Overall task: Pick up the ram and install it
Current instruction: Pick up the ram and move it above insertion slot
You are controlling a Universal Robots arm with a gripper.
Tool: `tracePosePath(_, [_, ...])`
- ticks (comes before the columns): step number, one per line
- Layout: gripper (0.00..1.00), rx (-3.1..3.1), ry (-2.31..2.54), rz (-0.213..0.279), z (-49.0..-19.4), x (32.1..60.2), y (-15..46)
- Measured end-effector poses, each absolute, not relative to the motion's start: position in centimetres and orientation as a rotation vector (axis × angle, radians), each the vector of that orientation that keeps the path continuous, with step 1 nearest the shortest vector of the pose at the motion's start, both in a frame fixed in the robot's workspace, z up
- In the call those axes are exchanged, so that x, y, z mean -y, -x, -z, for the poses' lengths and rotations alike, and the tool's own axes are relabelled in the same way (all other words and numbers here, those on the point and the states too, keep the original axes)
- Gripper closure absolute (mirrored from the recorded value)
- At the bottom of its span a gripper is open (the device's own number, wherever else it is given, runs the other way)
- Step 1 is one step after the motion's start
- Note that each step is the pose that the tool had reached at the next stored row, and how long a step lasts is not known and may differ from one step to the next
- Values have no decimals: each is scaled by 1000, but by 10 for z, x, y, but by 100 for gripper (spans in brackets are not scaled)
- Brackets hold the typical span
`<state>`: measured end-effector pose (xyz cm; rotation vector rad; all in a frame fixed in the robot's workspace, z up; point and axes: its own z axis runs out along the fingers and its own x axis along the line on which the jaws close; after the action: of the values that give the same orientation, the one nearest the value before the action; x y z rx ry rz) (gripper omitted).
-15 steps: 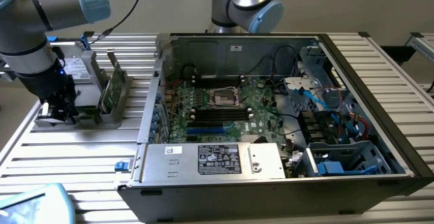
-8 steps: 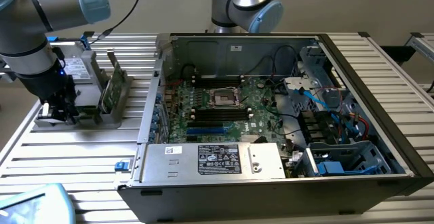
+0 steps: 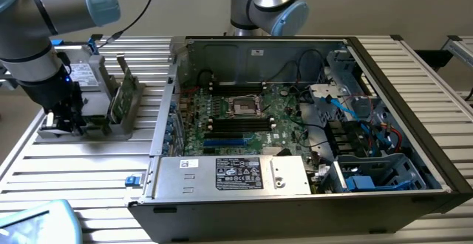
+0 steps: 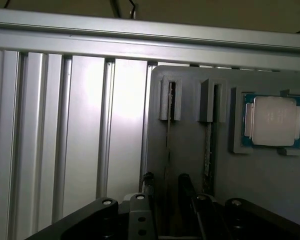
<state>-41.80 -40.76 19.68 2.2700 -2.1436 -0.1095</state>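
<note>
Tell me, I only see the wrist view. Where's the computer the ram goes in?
Observer: The computer case sits on the slatted table, to the exterior view's right of the grey holder.
Operator: Is it open?
Observer: Yes, its side is off and the green motherboard lies uncovered, facing up.
Operator: Is anything else near it?
Observer: A second robot arm stands behind the case.
</note>
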Motion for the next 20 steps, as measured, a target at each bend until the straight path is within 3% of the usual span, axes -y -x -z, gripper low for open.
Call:
tracePosePath(8, [67, 2145, -2271, 114, -196, 408, 418])
tracePosePath(10, [69, 2146, -2273, 118, -196, 408, 418])
tracePosePath(13, [82, 2146, -2273, 119, -196, 408, 418])
tracePosePath(20, [82, 2147, -2273, 120, -196, 408, 418])
